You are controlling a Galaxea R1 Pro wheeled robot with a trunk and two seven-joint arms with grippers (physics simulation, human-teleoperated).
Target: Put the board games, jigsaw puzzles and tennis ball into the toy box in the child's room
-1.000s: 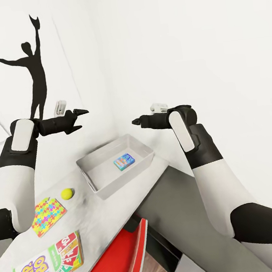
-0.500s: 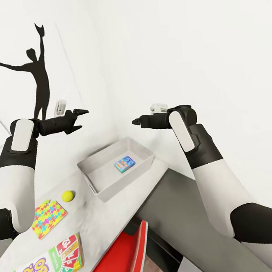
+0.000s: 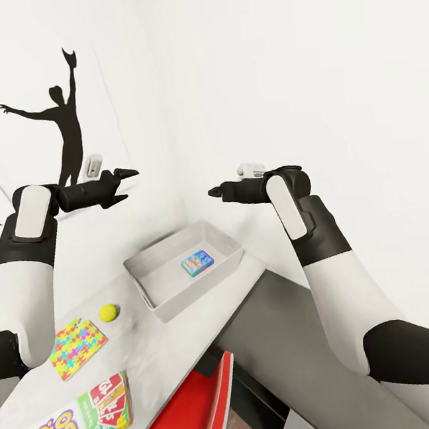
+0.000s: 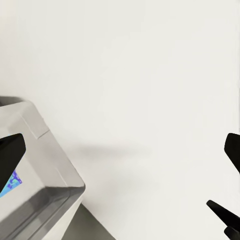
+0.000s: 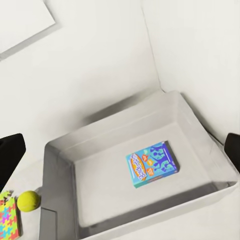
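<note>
Both arms hover above the worktop (image 3: 170, 353), left claw (image 3: 126, 183) and right claw (image 3: 216, 191) spread and empty; below them the toy box (image 3: 154, 260) by the worktop's corner holds one blue box (image 3: 197, 262), tennis ball (image 3: 108, 312) nearby.

White table (image 3: 170, 353) w/ toy box (image 3: 228, 266), tennis ball (image 3: 108, 312), jigsaw puzzle (image 3: 75, 345), Skip-Bo game (image 3: 82, 423)

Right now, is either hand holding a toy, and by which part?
Nothing is held. The left hand and right hand both hang open and empty above the toy box.
</note>
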